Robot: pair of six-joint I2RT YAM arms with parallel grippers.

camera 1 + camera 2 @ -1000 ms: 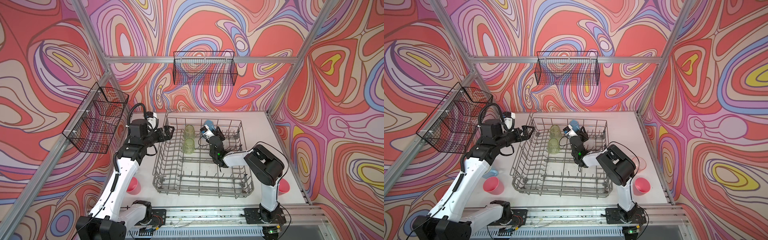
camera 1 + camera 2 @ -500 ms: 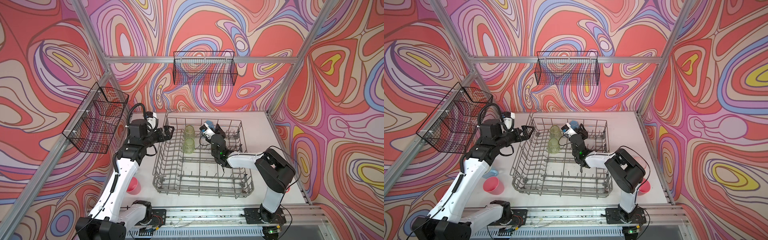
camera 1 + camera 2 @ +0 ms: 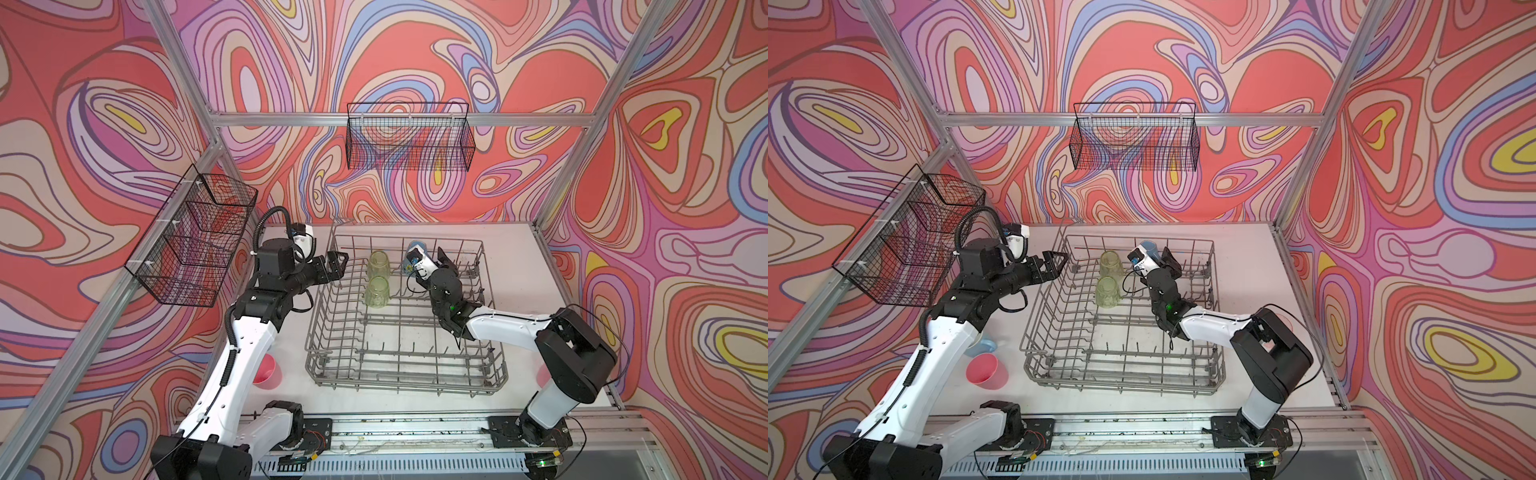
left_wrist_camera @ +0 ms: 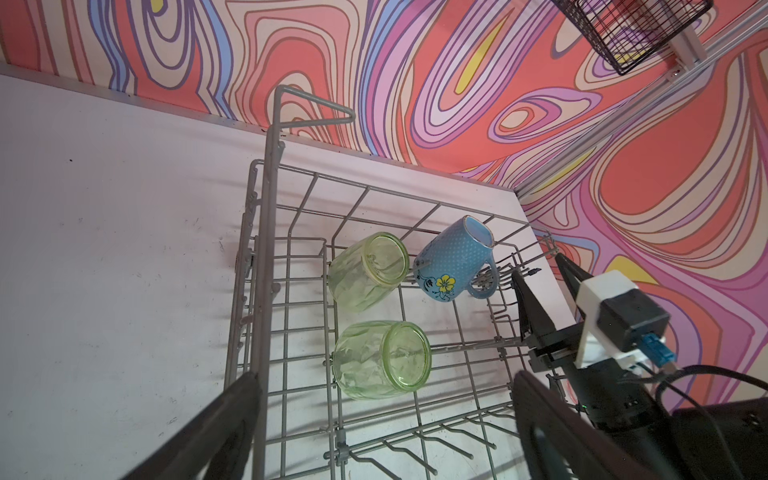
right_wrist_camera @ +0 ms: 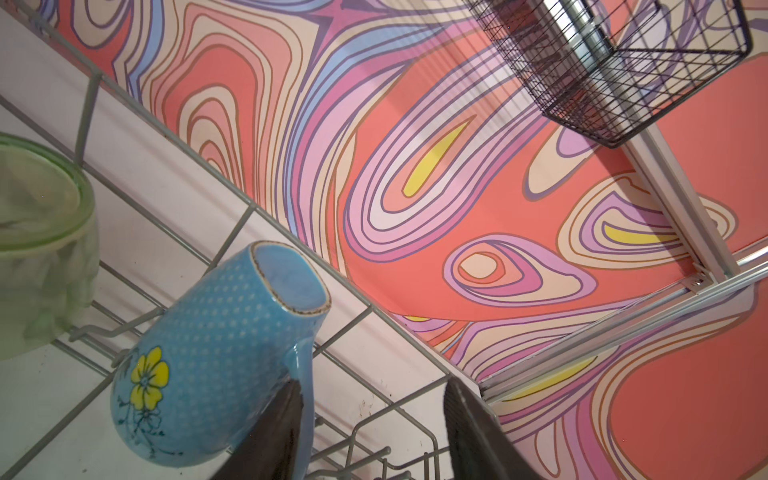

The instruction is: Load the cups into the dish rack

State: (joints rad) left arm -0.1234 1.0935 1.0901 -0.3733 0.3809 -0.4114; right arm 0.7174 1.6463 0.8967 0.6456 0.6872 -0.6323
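The right gripper (image 5: 372,386) is seen with its jaws parted, and nothing is clasped between them. One of its fingers (image 5: 270,424) is placed just beside the handle of the blue mug (image 5: 208,332); whether the two touch cannot be told. The mug is set in the far row of the dish rack (image 3: 399,376), base up and tilted, with its handle turned toward that gripper and a yellow flower shown on its side.

Just beside the mug, on the side away from the right gripper, a yellow-green tumbler (image 4: 368,270) is propped on the tines, tipped with its base raised. A second yellow-green tumbler (image 4: 382,359) is laid the same way in the next row toward the front, close to the first.

The left gripper (image 3: 337,264) is held above the rack's rim at the far left corner, apart from the tumblers. Its jaws are spread wide and nothing is gripped.

Outside the rack, on the white table (image 3: 1246,257), a pink cup (image 3: 986,370) is stood upright near the front left corner of the rack. Just behind it a second blue mug (image 3: 984,345) is partly hidden by the left arm.

On the back wall a black wire basket (image 3: 409,141) is hung, and another black basket (image 3: 195,245) is fixed to the left wall.
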